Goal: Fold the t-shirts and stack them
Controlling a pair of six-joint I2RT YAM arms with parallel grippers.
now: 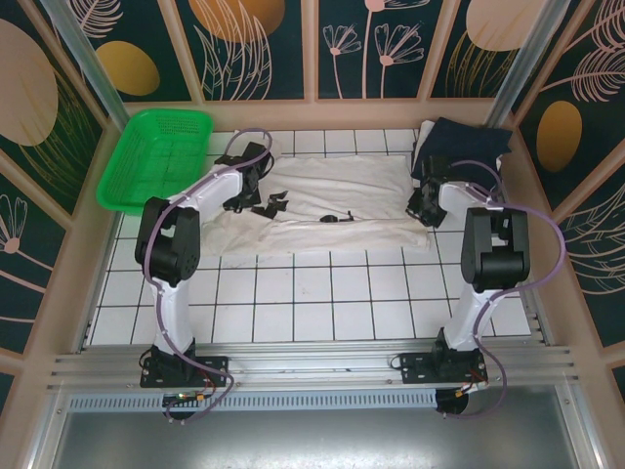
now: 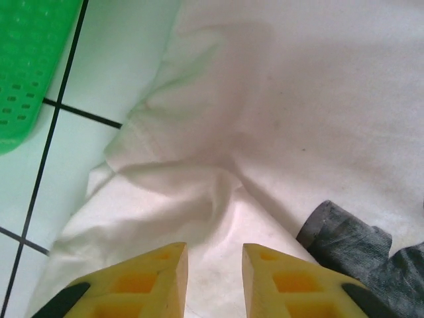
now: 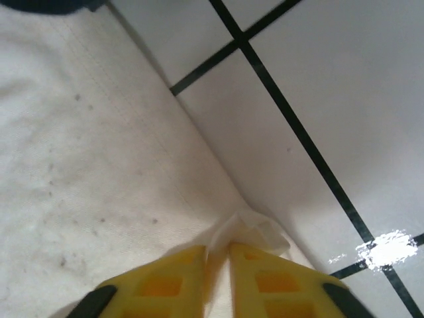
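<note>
The cream t-shirt (image 1: 337, 186) lies spread wide across the back middle of the tiled table, with its front edge rumpled. Over its left part hangs my left gripper (image 1: 266, 202). In the left wrist view this gripper (image 2: 214, 246) is open, and its yellow fingers (image 2: 149, 271) stand apart above wrinkled cream cloth (image 2: 318, 99) with nothing between them. My right gripper (image 1: 423, 208) is at the shirt's right edge. Its jaws (image 3: 218, 246) are parted by a narrow gap, and a bunched corner of the cream cloth (image 3: 255, 228) sits between the tips. The navy t-shirt (image 1: 464, 145) lies folded at the back right.
A green mesh basket (image 1: 156, 156) stands at the back left, and its rim (image 2: 26, 66) is close to the shirt's left edge. A dark grey piece (image 2: 351, 238) lies on the cream cloth by the left fingers. White tiles (image 3: 331, 99) lie bare to the right of the shirt. Patterned walls enclose the table.
</note>
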